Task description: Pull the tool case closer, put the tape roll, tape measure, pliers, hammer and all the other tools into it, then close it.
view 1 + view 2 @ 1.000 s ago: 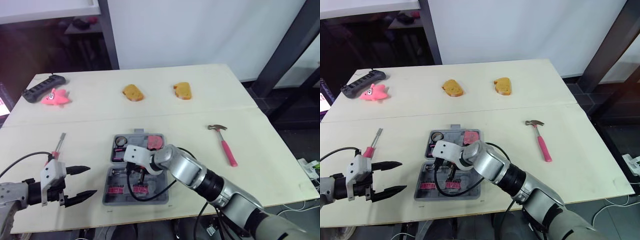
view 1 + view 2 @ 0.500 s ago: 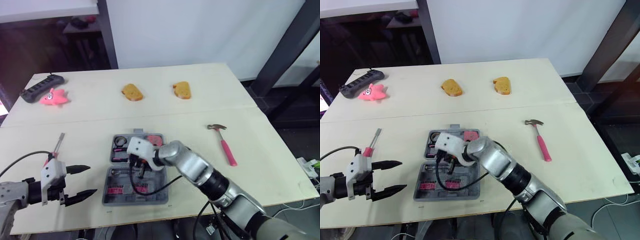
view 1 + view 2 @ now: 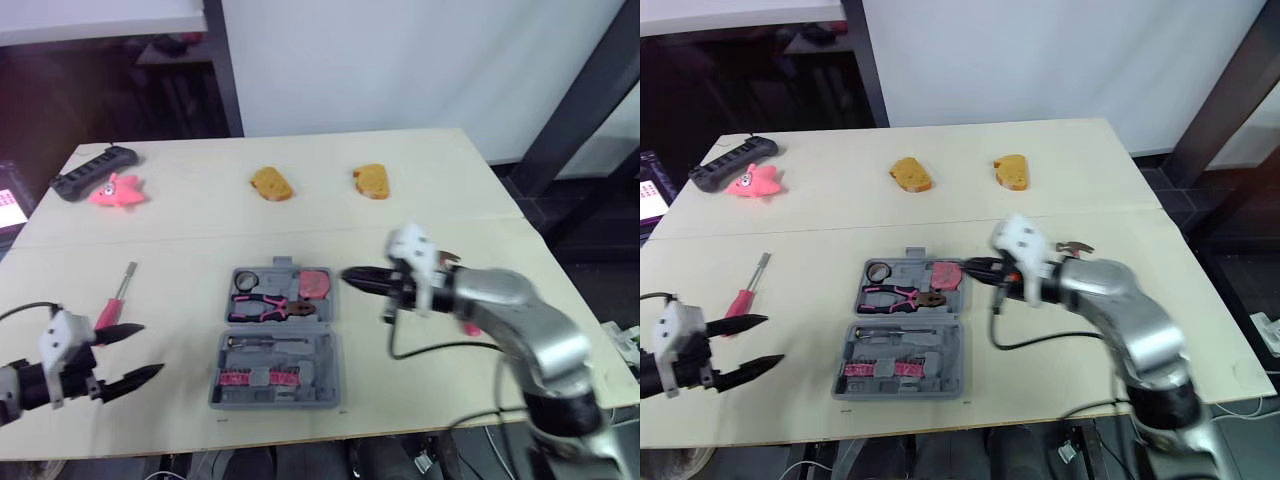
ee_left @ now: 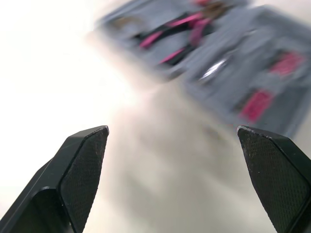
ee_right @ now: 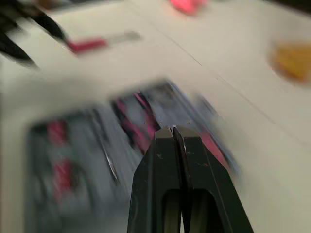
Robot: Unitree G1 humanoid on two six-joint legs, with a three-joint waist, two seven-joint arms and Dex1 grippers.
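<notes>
Tool case (image 3: pixel 902 335): open at the near middle of the table (image 3: pixel 820 240), pliers (image 3: pixel 902 294) seated in its far half. Right pincer (image 3: pixel 970 265): pressed together, empty, just right of the case, probably freed to fetch the hammer (image 3: pixel 1073 246) further right. Left pincer (image 3: pixel 770 340): spread just beside the screwdriver (image 3: pixel 745 290) at left, drawing back to the left without it

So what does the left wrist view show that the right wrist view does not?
Left wrist view: the left gripper, black fingers wide open, seen along them. Right wrist view: the right gripper shut, the pink-handled screwdriver, a blurred orange bread piece. Shared: the open grey plastic tool case holding pink-handled pliers.
</notes>
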